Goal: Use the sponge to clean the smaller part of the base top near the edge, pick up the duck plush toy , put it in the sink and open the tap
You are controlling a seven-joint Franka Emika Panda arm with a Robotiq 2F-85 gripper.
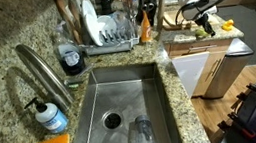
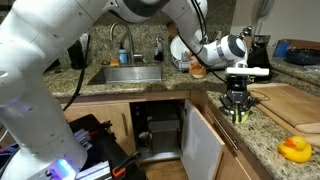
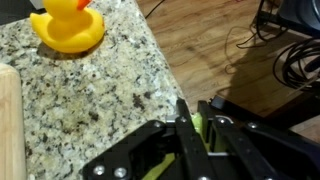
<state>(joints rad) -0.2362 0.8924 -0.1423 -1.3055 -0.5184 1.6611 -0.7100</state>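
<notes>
Pincer [image 3: 195, 108] grips mostly hidden yellow-green sponge [image 3: 197, 126]; duck plush toy cropped.

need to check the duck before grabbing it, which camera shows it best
The wrist view: the duck plush toy sits close and sharp on the granite countertop, head partly cropped. An exterior view shows it tiny near the frame edge; the other shows it clearly at the lower right.

White, glossy rounded arm [image 2: 40, 70] with dark joints ends in black pincer [image 2: 237, 104].
</notes>
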